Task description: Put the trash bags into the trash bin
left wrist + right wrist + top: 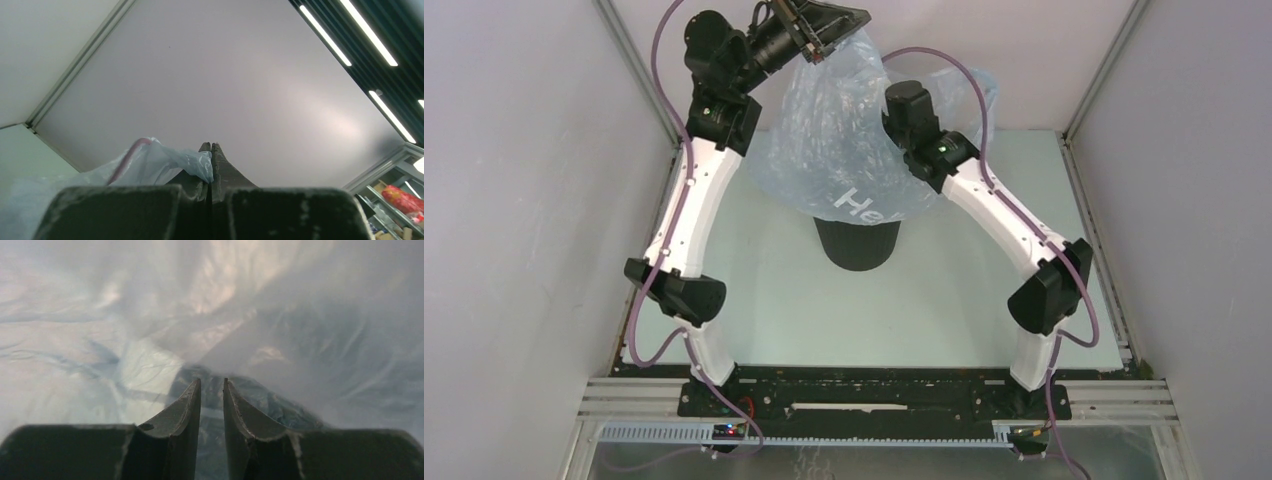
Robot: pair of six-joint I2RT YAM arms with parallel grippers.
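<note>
Here we had the L tool [211, 146] pressed together, pinching the trash bag [824, 150]; R tool [211, 382] stood narrowly spread w/ film round it.

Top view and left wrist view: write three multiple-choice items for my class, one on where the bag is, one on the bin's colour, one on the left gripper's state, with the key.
1. Where is the bag?
A. Lying flat beside the bin
B. Held up over the bin
C. Stuffed wholly inside the bin

2. What colour is the bin?
A. Black
B. White
C. Red

3. How is the left gripper?
A. Wide open and empty
B. Shut on the bag
C. Out of view

Key:
1 B, the top view shows it hanging from the left gripper with the bin below.
2 A, its wall is plain black.
3 B, the left wrist view shows the fingers pressed together with pale blue film pinched between them.
</note>
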